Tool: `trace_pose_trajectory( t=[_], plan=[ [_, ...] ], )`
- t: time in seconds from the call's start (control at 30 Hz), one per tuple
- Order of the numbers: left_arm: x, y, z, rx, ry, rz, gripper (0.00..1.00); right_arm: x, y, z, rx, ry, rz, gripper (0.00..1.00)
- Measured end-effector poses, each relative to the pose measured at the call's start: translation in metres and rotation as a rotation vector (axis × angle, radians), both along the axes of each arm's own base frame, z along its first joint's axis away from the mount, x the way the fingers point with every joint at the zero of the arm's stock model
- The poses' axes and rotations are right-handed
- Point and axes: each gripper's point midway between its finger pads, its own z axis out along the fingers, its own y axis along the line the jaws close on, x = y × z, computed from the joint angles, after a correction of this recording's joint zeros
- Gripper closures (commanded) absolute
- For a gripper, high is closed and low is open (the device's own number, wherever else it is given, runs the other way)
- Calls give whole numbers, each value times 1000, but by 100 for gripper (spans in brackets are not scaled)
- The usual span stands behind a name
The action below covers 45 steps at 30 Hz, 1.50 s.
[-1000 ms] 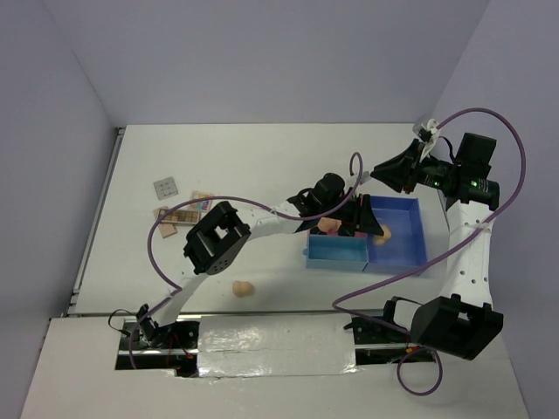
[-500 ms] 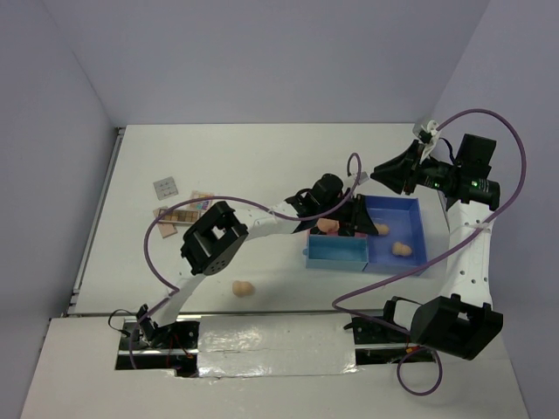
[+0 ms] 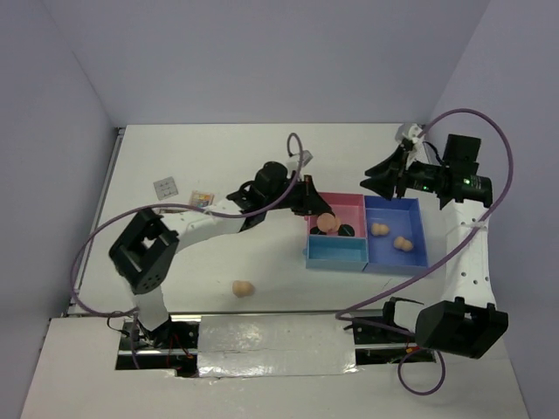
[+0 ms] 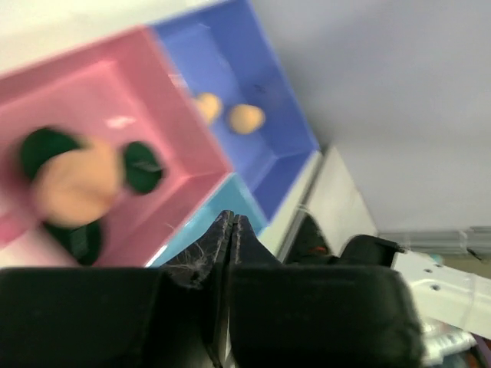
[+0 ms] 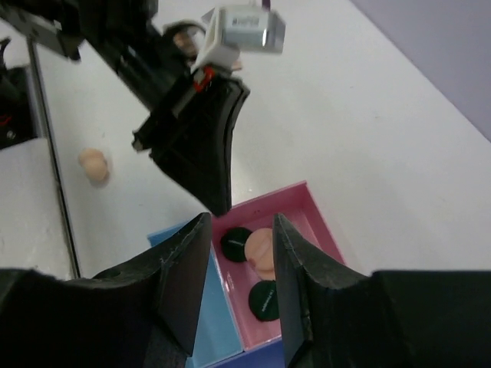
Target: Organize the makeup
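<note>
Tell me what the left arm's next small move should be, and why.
Probably open the left gripper and swing it toward the loose peach sponge on the table: its jaws are shut on nothing near the tray, while two sponges already sit in the dark blue compartment.

I see a white table [image 3: 218,157] with a compartment tray [image 3: 336,259] right of its middle: pink section at back left, light blue in front of it, dark blue on the right. Pale violet walls [image 3: 262,52] stand behind, and a silvery strip [image 3: 271,336] runs along the near edge.

Lab rig: white table [image 3: 218,157], bare lilac walls [image 3: 262,61]
</note>
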Motion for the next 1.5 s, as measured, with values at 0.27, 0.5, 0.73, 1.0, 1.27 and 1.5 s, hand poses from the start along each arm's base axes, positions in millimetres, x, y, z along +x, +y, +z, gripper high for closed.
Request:
trace_pose_trajectory(
  t=[0.27,0.5,0.73,1.0,1.27,1.5],
  plan=[
    [-3,106,0,142,-77,262,42,-35,79,-73,-166,105,261,41],
    [-12,198,-7,251,-71,508,30,-83,142,-144,-328,164,512,25],
    [-35,277,-19,331,-45,722,29,-122,199,-201,-493,83,702,23],
    [-73,333,-16,329,-6,909,29,-142,259,-248,-614,13,746,25],
    [-97,366,-22,346,42,1023,29,-158,306,-267,-667,-19,765,28],
    [-106,376,-27,361,65,1051,29,-163,324,-282,-698,-5,742,35]
  ],
)
